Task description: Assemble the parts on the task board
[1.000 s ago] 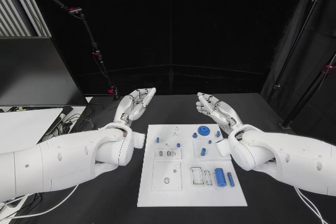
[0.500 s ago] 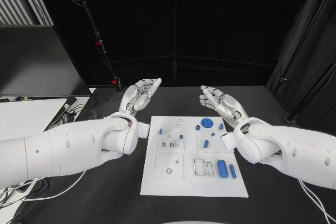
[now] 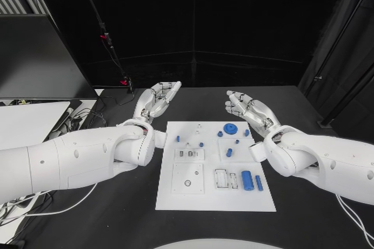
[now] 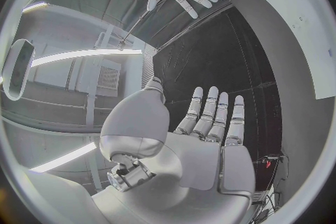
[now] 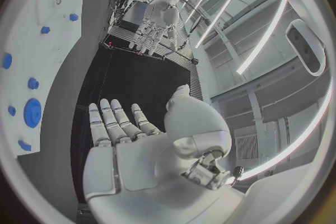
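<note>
While both hands are hovering empty, left hand point(image 3: 158, 101) and right hand point(image 3: 248, 113) spread beyond the task board point(image 3: 215, 200) on the bench, nothing is being grasped; next, reaching for a blue cylinder point(image 3: 246, 180).

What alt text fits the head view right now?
Two white robot arms reach over a black table, the left hand and right hand open and empty beyond the far edge of a white task board. Small blue parts sit on the board, including a round disc and a cylinder.
</note>
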